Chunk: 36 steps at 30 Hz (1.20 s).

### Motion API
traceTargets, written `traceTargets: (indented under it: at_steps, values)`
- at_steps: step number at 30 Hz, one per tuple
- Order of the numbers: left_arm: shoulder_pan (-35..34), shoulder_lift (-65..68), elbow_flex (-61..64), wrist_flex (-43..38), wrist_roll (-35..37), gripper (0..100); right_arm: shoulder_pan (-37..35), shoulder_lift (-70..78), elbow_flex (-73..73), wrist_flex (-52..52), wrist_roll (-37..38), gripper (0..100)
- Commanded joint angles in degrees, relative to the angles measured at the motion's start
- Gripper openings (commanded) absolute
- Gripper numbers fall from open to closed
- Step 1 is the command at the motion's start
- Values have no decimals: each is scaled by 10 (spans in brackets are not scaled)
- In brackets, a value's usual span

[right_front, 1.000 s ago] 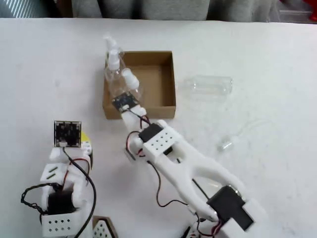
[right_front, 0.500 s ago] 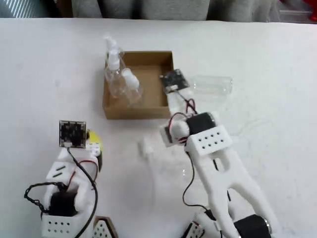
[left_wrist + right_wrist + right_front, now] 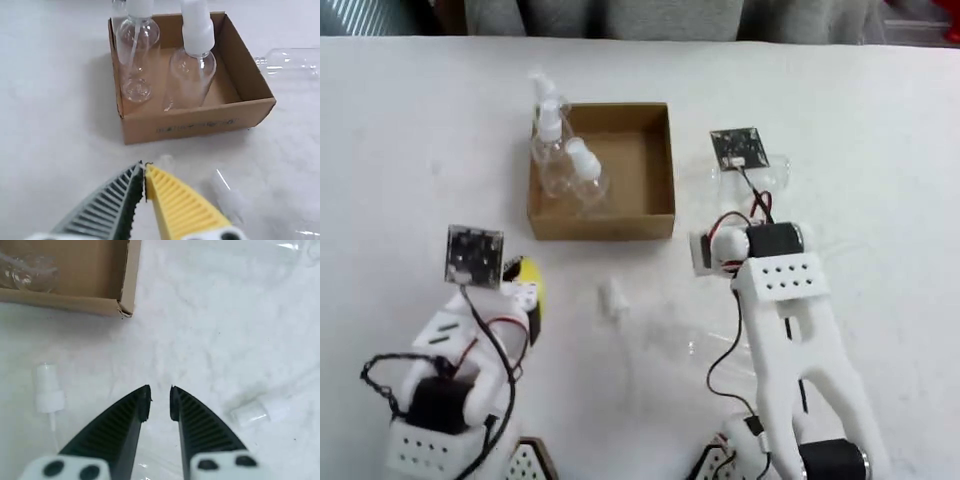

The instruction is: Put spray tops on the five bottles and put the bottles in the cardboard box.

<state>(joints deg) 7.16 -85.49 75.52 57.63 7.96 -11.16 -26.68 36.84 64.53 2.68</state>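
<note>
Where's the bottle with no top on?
In the high view the bottle lies on its side on the table, just right of the cardboard box.

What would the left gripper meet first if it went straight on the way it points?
Most likely the near wall of the cardboard box, though the left gripper might first brush the loose spray top lying beside its tip.

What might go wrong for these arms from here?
The clear round bottle lying on its side beside the brown cardboard box may roll away if nudged. The small white spray top on the table is tiny and might slip from the right gripper or get pushed away.
</note>
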Motion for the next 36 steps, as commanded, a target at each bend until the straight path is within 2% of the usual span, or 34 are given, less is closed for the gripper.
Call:
traceTargets:
  at_steps: [1, 5, 10, 15, 17, 21, 27, 36]
  values:
    - [35, 172, -98, -16, 60, 28, 5, -15, 4, -22, 6, 44]
    - [73, 293, -143, -17, 141, 28, 5, -15, 8, -29, 6, 43]
    - [101, 342, -156, -17, 229, 28, 5, -15, 8, -33, 6, 43]
    - [120, 347, -152, -29, 238, 55, 4, -15, 18, -52, 6, 42]
    - [122, 347, -146, -30, 242, 128, 4, -15, 19, -56, 6, 42]
    - [171, 347, -118, -33, 280, 249, 2, -15, 19, -56, 6, 42]
    - [201, 347, -78, -95, 283, 226, -7, -15, 20, -55, 6, 42]
    - [197, 353, -77, -101, 283, 223, -7, -15, 21, -55, 6, 41]
